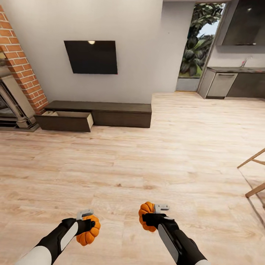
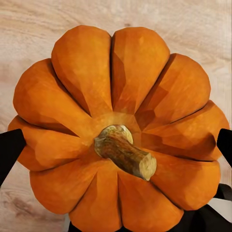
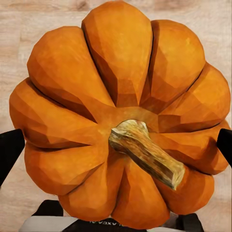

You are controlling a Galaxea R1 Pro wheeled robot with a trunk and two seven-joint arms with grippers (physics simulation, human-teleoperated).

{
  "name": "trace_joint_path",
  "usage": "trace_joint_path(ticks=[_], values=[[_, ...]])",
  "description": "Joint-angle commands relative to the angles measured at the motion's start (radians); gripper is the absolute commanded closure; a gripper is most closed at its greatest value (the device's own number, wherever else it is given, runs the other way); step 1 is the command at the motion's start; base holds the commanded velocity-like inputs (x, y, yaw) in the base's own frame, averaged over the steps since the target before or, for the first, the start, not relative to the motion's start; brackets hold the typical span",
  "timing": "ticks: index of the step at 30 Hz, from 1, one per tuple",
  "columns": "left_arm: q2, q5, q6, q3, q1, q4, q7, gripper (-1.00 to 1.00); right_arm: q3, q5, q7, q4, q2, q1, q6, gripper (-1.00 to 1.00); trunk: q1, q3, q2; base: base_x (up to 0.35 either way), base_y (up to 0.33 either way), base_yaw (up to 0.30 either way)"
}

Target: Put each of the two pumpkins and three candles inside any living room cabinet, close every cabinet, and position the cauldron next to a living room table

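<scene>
Pale wood-plank flooring (image 1: 147, 158) runs across the whole room, bare between the robot and the far wall. At about eleven o'clock in the head view, against that white wall, sits the cabinet (image 1: 121, 114), long, low and dark brown; its left-hand drawer (image 1: 68, 119) stands pulled out, showing a pale beige interior in which nothing can be made out. Above it hangs a dark wall screen (image 1: 91, 57). At nine to ten o'clock a red-brick fireplace (image 1: 18, 73) fills the edge. Toward one o'clock a tall window (image 1: 198, 40) shows green leaves, and beyond it, at two o'clock, dark kitchen units (image 1: 235, 82) with a grey counter. At three to four o'clock light wooden legs (image 1: 254, 173) of some furniture poke in from the edge.

Down at seven o'clock the left gripper (image 1: 89, 224) is clamped on the left pumpkin (image 1: 88, 230); in the left wrist view that pumpkin (image 2: 116, 121) sits stem toward the camera with a black fingertip (image 2: 9, 147) at each flank. At five to six o'clock the right gripper (image 1: 149, 217) is closed around the right pumpkin (image 1: 146, 213), and the right wrist view shows it (image 3: 121, 116) likewise squeezed between dark fingertips (image 3: 9, 150). Both pumpkins are held above the floor, well apart from the cabinet.
</scene>
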Motion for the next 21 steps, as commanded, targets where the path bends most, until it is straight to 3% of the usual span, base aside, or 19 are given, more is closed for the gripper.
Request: trace_joint_path(ticks=[1,15,21], values=[[0.001,0.010,0.003,-0.008,-0.001,-0.002,0.010,1.00,0.003,-0.011,-0.008,-0.002,0.000,-0.001,0.003,1.00,0.001,-0.003,-0.002,0.335,0.000,0.185],[0.001,0.010,0.003,-0.008,-0.001,-0.003,0.010,1.00,0.006,-0.009,-0.006,-0.002,0.000,-0.001,0.002,1.00,0.001,-0.022,-0.002,0.333,0.031,0.184],[0.001,0.010,0.003,-0.008,-0.001,-0.002,0.011,1.00,0.006,-0.010,-0.002,-0.003,-0.001,-0.001,0.003,1.00,0.001,-0.024,-0.002,0.324,0.106,0.049]])
